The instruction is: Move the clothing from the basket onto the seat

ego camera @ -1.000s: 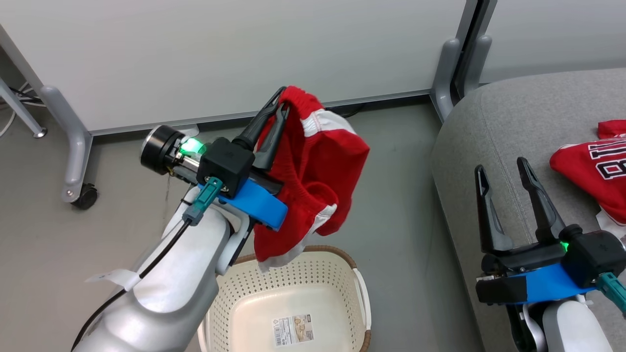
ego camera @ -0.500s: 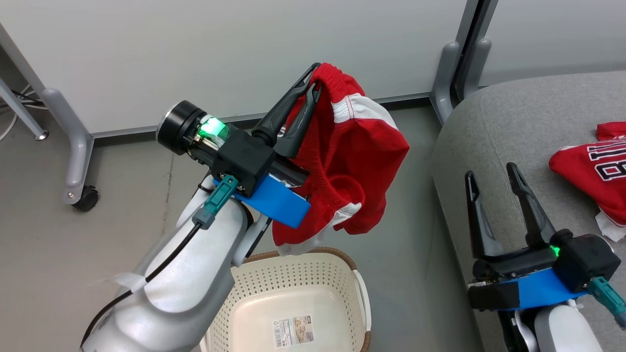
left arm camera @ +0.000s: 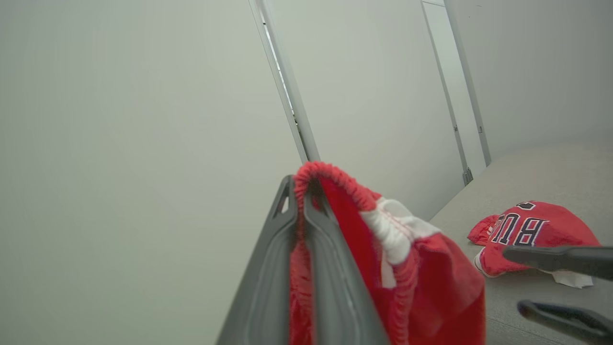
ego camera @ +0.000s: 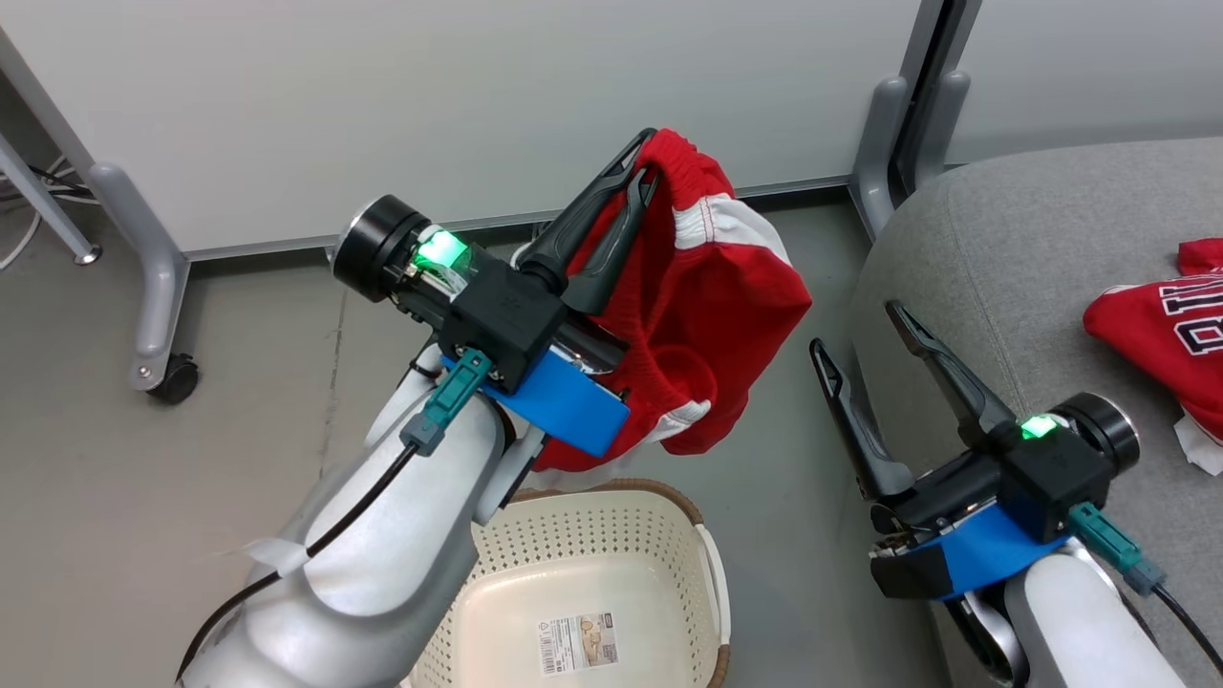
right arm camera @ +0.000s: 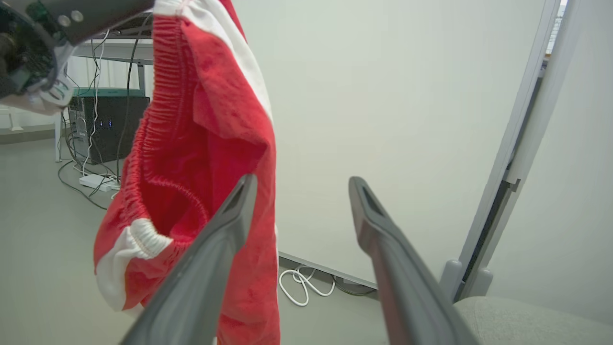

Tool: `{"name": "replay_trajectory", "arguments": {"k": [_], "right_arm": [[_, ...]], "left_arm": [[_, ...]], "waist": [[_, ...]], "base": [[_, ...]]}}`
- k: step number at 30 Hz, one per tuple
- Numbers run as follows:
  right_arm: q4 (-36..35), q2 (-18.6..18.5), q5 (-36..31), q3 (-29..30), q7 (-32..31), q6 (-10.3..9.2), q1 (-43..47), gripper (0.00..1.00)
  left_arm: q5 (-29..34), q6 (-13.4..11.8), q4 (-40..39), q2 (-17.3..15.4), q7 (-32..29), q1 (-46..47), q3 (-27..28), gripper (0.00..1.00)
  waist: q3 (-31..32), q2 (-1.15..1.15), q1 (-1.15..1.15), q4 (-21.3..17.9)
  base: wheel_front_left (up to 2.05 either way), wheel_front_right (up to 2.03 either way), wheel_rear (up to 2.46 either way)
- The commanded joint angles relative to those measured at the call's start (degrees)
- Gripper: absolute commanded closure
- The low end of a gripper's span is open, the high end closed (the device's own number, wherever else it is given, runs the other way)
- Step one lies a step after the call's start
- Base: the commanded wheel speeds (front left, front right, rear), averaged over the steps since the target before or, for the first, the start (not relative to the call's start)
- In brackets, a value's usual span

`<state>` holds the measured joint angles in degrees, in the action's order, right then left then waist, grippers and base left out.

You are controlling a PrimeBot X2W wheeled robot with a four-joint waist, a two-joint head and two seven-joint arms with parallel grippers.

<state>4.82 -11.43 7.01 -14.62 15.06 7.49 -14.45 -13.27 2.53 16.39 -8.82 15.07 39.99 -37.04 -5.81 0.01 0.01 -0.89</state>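
Two garments: the red jersey [ego camera: 1161, 330] lies crumpled on the seat [ego camera: 1003, 248] at 3 o'clock; the red shorts [ego camera: 707, 315] hang in mid-air near the centre.
Shorts: held by the elastic waistband, drooping just past the far rim of the basket [ego camera: 621, 535], at its 12 o'clock, clear of the seat.
Left gripper [ego camera: 650, 158]: fingers pressed together, clamped on the shorts' waistband.
Right gripper [ego camera: 855, 327]: fingers spread wide with nothing between them, hovering by the seat's near edge and pointing toward 11 o'clock, close to the shorts but apart from them.
Basket: on the floor at 6 o'clock; the bottom I can see carries just a label [ego camera: 575, 643], and the pale left forearm hides one side.
Done: by my reckoning, half; one piece is delivered and the other is lifted out.
Left: carry the shorts over to 3 o'clock and let go on the cushion.
Surface: grey fabric with a rounded edge, and plenty of bare room beside the jersey.
Room: smooth grey floor [ego camera: 239, 401]; white partition panels [ego camera: 430, 115] across 12 o'clock on grey legs; a caster [ego camera: 177, 377] at 9 o'clock.
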Motion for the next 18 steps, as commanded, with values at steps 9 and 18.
{"name": "replay_trajectory", "arguments": {"k": [9, 18], "right_arm": [[7.1, -3.4, 1.1, -6.9, 0.2, 0.01, -7.9, 0.00], [10.9, -1.5, 2.7, -10.1, 0.2, 0.01, -11.6, 0.52]], "left_arm": [[1.3, 0.9, -0.7, 2.0, 0.1, -1.3, -1.3, 1.00], [1.7, 1.7, -0.6, 3.1, 0.1, -2.4, -2.0, 1.00]], "waist": [[-0.2, -0.01, -0.01, 1.9], [-0.6, -0.01, -0.01, 3.2]], "base": [[0.00, 0.00, 0.00], [0.00, 0.00, 0.00]]}}
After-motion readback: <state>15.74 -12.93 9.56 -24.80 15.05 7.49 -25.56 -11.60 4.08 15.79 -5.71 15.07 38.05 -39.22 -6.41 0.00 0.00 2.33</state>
